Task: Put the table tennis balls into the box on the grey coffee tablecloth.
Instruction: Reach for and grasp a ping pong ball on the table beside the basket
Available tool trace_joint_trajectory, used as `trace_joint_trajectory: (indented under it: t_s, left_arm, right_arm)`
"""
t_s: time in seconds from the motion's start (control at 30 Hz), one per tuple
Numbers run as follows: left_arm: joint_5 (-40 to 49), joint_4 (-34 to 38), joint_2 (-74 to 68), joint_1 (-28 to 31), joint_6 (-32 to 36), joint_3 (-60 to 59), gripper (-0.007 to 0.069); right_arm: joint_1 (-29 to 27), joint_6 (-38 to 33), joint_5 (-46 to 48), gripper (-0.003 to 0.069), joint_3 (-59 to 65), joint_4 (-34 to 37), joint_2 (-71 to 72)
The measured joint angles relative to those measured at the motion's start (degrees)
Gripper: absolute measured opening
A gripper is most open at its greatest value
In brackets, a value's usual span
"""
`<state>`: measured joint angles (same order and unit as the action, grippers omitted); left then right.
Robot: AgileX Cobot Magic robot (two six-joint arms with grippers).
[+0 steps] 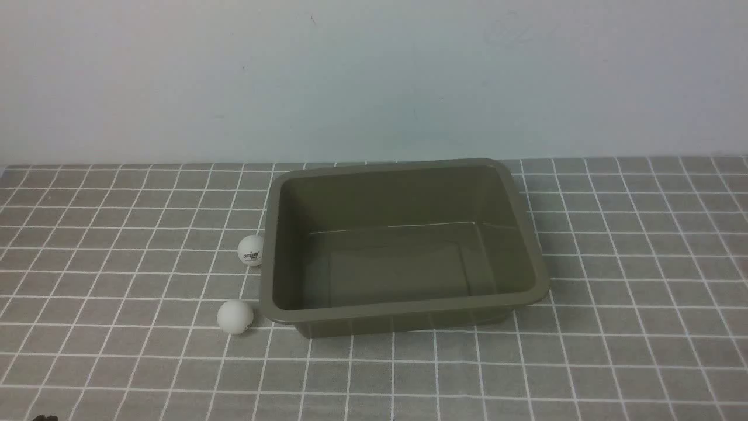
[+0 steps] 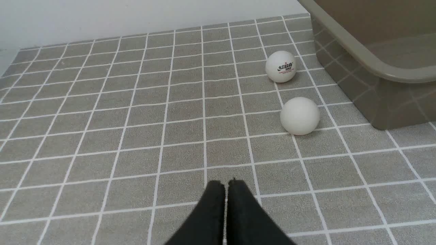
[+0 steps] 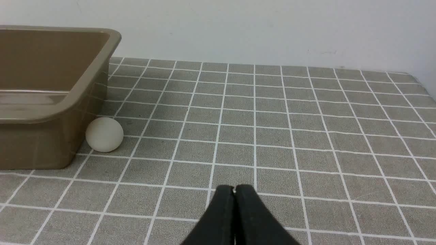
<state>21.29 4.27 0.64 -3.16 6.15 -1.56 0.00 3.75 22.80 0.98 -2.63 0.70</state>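
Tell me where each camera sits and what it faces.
Front: between the arms, facing the box and cloth; no fingers show.
Left wrist: on left arm, facing logo ball, plain ball; shut left fingers show.
Right wrist: on right arm, facing third ball by the box; shut right fingers show.
Front and left wrist share both balls.

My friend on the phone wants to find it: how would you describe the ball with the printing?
Find the olive-brown box in the middle of the grey checked cloth. Two white balls lie by its left side. Yours is the farther ball, beside the rim; it bears a small dark logo, while the nearer ball is plain.
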Motion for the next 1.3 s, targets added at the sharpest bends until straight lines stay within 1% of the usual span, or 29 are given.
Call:
trace_joint_trajectory:
  t_s: [0.97, 1.03, 1.1, 1.2, 1.23, 1.27, 1.3]
  left_arm:
    - [-0.88, 0.29, 0.0, 0.0, 0.39, 0.0, -0.0005]
    - [-3.26, 3.19, 0.0, 0.0, -0.33, -0.02, -0.0005]
    - [-7.01, 7.59, 0.0, 0.0, -1.85, -0.02, -0.0005]
    - [-13.06, 16.37, 0.0, 0.0, -4.82, -0.02, -0.0005]
    - [-13.06, 16.37, 0.0, 0.0, -4.98, -0.02, -0.0005]
    - [-17.92, 21.67, 0.0, 0.0, -6.15, -0.02, -0.0005]
    - [-21.71, 24.27, 0.0, 0.0, -6.15, -0.02, -0.0005]
  right_arm:
    - [0.0, 0.0, 0.0, -0.0015, 0.0, 0.0, 0.0]
    - [0.0, 0.0, 0.0, -0.0015, 0.0, 0.0, 0.0]
    - [0.0, 0.0, 0.0, -0.0015, 0.0, 0.0, 0.0]
    - [0.0, 0.0, 0.0, -0.0015, 0.0, 0.0, 0.0]
    - [0.0, 0.0, 0.0, -0.0015, 0.0, 0.0, 0.0]
    - [0.0, 0.0, 0.0, -0.0015, 0.0, -0.05, 0.0]
    - [0.0, 0.0, 0.0, -0.0015, 0.0, -0.05, 0.0]
